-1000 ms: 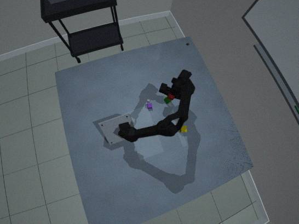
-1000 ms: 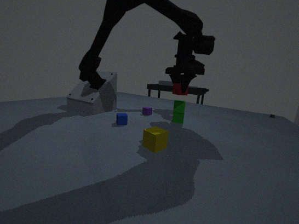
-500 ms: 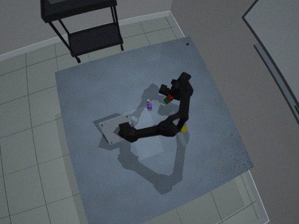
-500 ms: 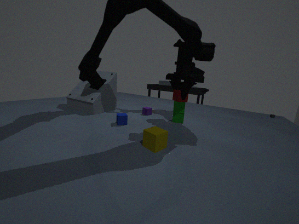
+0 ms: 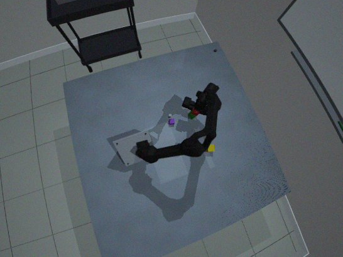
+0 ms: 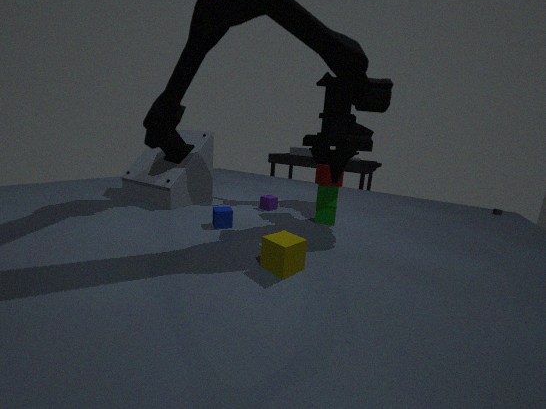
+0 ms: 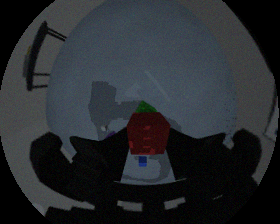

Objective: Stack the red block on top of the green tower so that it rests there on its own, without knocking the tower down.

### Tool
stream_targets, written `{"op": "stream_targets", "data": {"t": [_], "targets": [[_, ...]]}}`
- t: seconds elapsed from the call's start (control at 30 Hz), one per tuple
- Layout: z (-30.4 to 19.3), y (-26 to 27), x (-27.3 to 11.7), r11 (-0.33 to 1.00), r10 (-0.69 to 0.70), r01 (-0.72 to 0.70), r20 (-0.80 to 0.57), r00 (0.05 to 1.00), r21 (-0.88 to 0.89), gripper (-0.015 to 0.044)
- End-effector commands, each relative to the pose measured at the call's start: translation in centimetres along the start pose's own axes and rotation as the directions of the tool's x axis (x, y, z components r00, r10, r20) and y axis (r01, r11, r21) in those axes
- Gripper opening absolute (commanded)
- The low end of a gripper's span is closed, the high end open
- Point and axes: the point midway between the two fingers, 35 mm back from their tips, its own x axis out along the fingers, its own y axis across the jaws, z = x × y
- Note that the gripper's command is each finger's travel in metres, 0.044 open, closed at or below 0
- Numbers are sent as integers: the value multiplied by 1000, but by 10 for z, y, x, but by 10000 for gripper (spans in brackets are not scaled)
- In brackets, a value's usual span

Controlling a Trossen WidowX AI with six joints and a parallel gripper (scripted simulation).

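Note:
A red block (image 5: 195,112) (image 6: 325,176) (image 7: 148,133) is between the fingers of my gripper (image 6: 334,173) (image 7: 146,126), which is shut on it and points down. The green tower (image 5: 191,115) (image 6: 326,206) (image 7: 146,106), two green blocks high, stands upright directly below the red block. In the exterior view the red block's underside meets the tower's top with no gap to be seen, its left edge about in line with the tower's and its right edge a little beyond. In the wrist view the red block hides most of the tower.
A yellow block (image 5: 210,147) (image 6: 283,254) lies nearest the exterior camera. A blue block (image 6: 223,217) (image 7: 143,161) and a purple block (image 5: 171,121) (image 6: 269,202) lie between the tower and the arm's grey base mount (image 5: 120,145) (image 6: 145,191). A small white object (image 5: 170,115) is beside the purple block.

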Motion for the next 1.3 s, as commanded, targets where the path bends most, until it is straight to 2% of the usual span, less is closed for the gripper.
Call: {"op": "stream_targets", "data": {"t": [0.0, 0.57, 1.27], "targets": [[0, -1, -1, 1000, -5, 5, -1, 1000, -4, 0], [0, 0, 0, 1000, 0, 0, 0, 1000, 0, 440], [0, 0, 0, 1000, 0, 0, 0, 1000, 0, 440]]}}
